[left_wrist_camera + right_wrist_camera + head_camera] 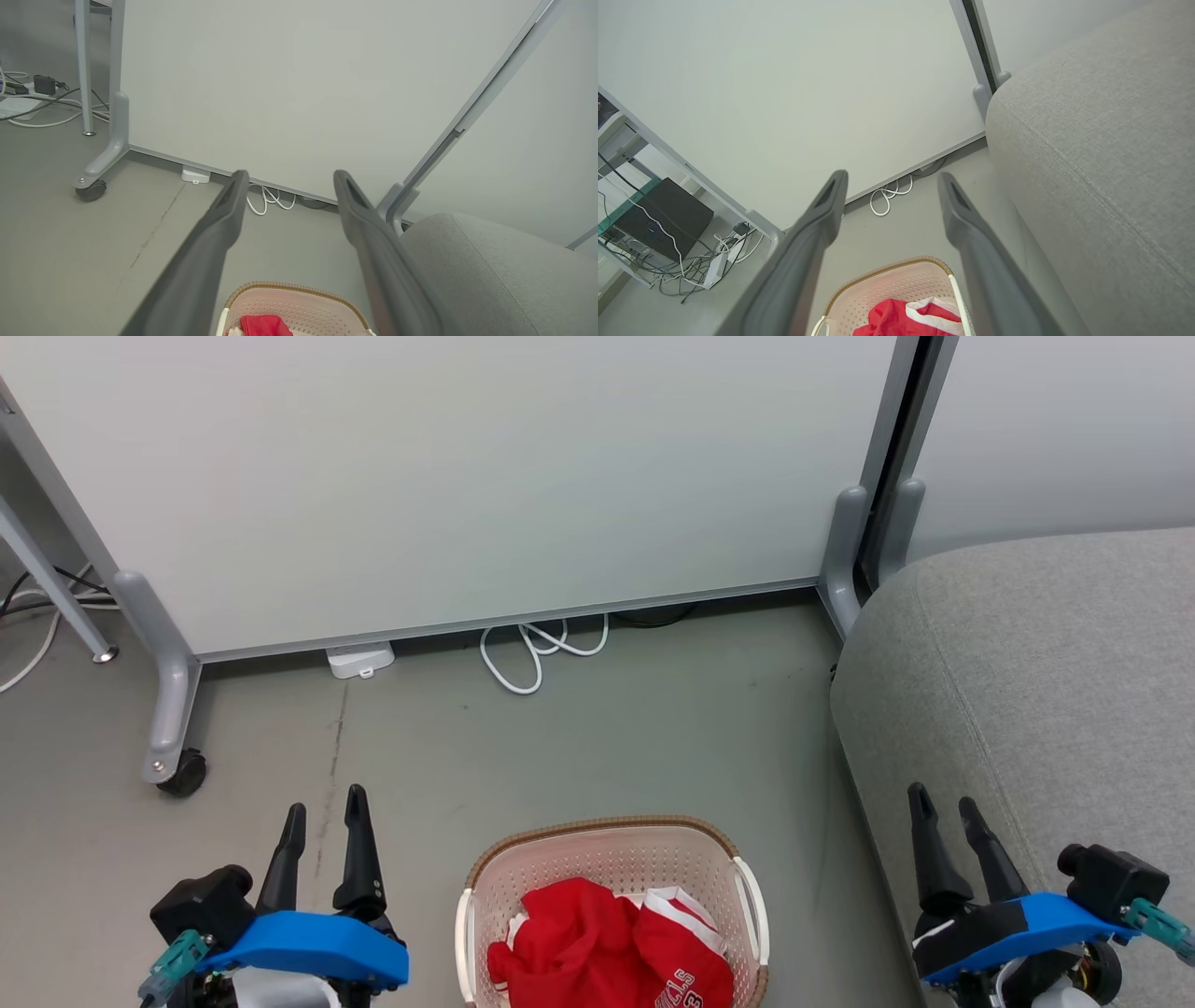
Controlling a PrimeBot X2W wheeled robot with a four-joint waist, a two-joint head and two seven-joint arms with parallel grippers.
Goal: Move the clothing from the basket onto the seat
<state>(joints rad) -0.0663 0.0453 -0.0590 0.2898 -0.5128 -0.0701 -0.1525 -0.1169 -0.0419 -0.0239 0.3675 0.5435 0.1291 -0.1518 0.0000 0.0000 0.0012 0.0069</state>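
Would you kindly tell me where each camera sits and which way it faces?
Head view: on the robot's head, looking forward and down at the basket holding the clothing, seat at right; left tool and right tool show, both open.
Left wrist view: on the left wrist, looking along its own fingers towards the white panel.
Right wrist view: on the right wrist, along its own fingers, seat close on the right.
Both wrist views share the basket, clothing, seat and coiled white cable.

White print on red cloth

In the head view, the red clothing (644,952) in the basket (597,824) has white letters ending in "LLS", their start lost in a fold. Below them is a "3", partly cut off.
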